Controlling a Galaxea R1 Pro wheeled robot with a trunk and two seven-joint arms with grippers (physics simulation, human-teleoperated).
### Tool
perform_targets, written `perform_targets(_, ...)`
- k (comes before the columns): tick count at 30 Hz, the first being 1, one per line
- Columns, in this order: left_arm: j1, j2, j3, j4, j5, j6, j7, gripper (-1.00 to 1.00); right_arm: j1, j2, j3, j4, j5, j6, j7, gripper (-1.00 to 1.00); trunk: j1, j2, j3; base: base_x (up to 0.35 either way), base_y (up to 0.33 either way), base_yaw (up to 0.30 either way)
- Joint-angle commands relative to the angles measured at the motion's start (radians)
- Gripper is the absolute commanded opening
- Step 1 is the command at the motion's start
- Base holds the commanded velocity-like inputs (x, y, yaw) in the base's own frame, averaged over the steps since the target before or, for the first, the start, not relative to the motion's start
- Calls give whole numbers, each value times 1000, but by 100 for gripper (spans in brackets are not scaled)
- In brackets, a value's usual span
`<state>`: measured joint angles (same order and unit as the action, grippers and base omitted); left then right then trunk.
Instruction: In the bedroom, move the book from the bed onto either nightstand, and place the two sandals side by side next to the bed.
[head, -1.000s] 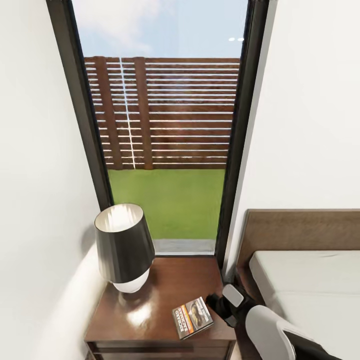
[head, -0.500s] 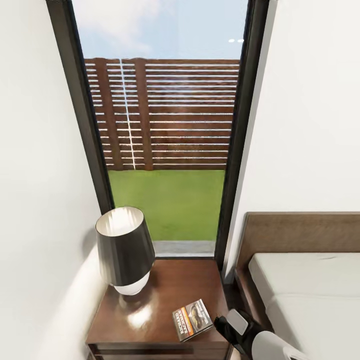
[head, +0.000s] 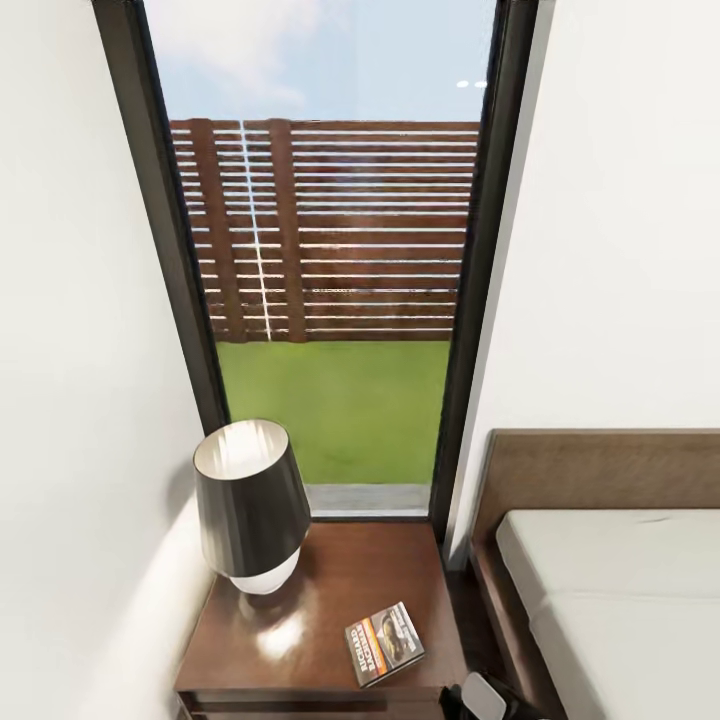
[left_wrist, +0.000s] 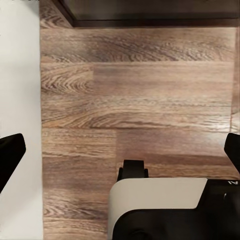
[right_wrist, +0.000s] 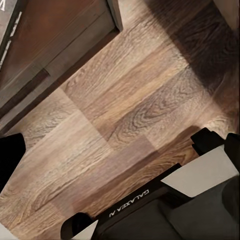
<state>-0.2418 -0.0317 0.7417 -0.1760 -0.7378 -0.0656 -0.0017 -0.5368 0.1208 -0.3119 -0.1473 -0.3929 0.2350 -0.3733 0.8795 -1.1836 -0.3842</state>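
The book (head: 384, 642), a thin paperback with an orange band, lies flat near the front right corner of the nightstand (head: 330, 570). Nothing is holding it. To the right is the bed (head: 620, 590), with a pale mattress and a brown headboard. My right gripper (head: 464, 697) shows at the bottom edge of the head view, below and right of the book. In the right wrist view it (right_wrist: 122, 150) is open over the wood floor, with the nightstand (right_wrist: 55, 45) and an edge of the book (right_wrist: 9, 22) beyond. My left gripper (left_wrist: 120, 150) hangs open above bare floor. The sandals are out of view.
A black-shaded lamp (head: 250, 505) stands on the nightstand's back left. Behind it is a tall dark-framed window (head: 340, 300), with white walls on both sides. A narrow strip of floor (head: 470, 600) separates nightstand and bed. My own base (left_wrist: 160, 210) shows under the left gripper.
My right arm has drawn back and down from beside the book, almost leaving the head view. The book stays put on the nightstand. The head view has shifted slightly.
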Motion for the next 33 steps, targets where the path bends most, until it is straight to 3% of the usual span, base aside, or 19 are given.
perform_targets(1, -1, -1, 8, 0, -11, -4, 0, 100, 7, -1, 9, -3, -3, 1, -5, 100, -4, 7, 2, 0, 0, 0)
perform_targets(9, 0, -1, 8, 0, -11, -8, 0, 100, 61, -3, 91, -2, -4, -42, -5, 100, -35, 63, 27, 0, 0, 0)
perform_targets(21, 5, -1, 8, 1, -10, -11, 0, 100, 135, -5, 130, 15, -3, -88, -6, 100, -81, 147, 65, 0, 0, 0)
perform_targets(28, 16, -2, 8, 0, -8, -12, 0, 100, 176, -4, 197, 24, -3, -106, -6, 100, -107, 196, 87, 0, 0, 0)
perform_targets(33, 17, -2, 8, 0, -8, -13, 0, 100, 193, -4, 218, 36, -3, -110, -6, 100, -127, 231, 102, 0, 0, 0)
